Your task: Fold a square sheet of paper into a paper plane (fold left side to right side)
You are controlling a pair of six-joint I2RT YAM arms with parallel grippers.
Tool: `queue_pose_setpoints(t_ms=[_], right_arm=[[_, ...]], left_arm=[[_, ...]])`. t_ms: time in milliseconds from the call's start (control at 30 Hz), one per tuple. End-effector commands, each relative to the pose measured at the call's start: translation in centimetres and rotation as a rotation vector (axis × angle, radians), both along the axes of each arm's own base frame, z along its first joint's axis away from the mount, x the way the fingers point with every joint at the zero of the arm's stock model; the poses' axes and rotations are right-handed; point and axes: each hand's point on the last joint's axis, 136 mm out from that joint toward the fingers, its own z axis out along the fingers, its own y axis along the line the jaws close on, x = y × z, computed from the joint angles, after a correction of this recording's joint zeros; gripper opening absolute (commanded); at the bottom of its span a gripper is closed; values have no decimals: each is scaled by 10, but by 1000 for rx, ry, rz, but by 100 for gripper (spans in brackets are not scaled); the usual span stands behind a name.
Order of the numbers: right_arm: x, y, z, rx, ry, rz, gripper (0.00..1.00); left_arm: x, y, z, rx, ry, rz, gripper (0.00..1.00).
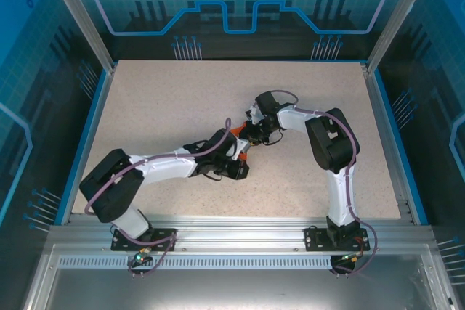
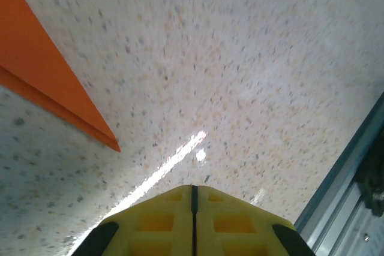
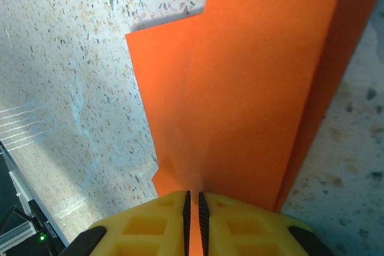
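Observation:
The square sheet of paper [image 3: 252,82] is orange-red, folded into layers with a crease down its length, and lies on the speckled table. My right gripper [image 3: 192,196] is partly open at its near edge, with orange paper showing between the pads. In the left wrist view a pointed corner of the paper [image 2: 48,82] lies at the upper left. My left gripper [image 2: 193,189] is shut with nothing in it, close over bare table beside that corner. From above, both grippers meet at the table's middle, left gripper [image 1: 236,165] and right gripper [image 1: 254,134], and they hide most of the paper [image 1: 251,147].
The speckled tabletop [image 1: 182,99] has a blue raised border [image 1: 86,136] and sits inside a metal frame. A table edge with a metal rail [image 2: 348,178] shows at the lower right of the left wrist view.

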Motion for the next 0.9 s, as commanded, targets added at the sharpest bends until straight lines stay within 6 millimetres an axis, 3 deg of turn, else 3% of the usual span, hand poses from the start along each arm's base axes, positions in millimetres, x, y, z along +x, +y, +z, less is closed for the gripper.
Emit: queue_pose_setpoints(t_ms=[0,233,500,733,867], right_arm=[[-8,-13,-31,-103,53,-19,16],[-8,-12,-31,-104,55,-14,16],[-8,-13,-30,-106,56,-13,16],[-8,-14,-30,-113,51,-12,16],[-8,-13,-30,-107,53,-13,16]], left_arm=[[15,2,13,-31,-17,16,10],[38,-18,6,-49,-19,-12,11],[54,-19,-29,43,-3,0,10],[45,-8,-54,87,41,29,10],[36,-3,-57,74,54,37,10]])
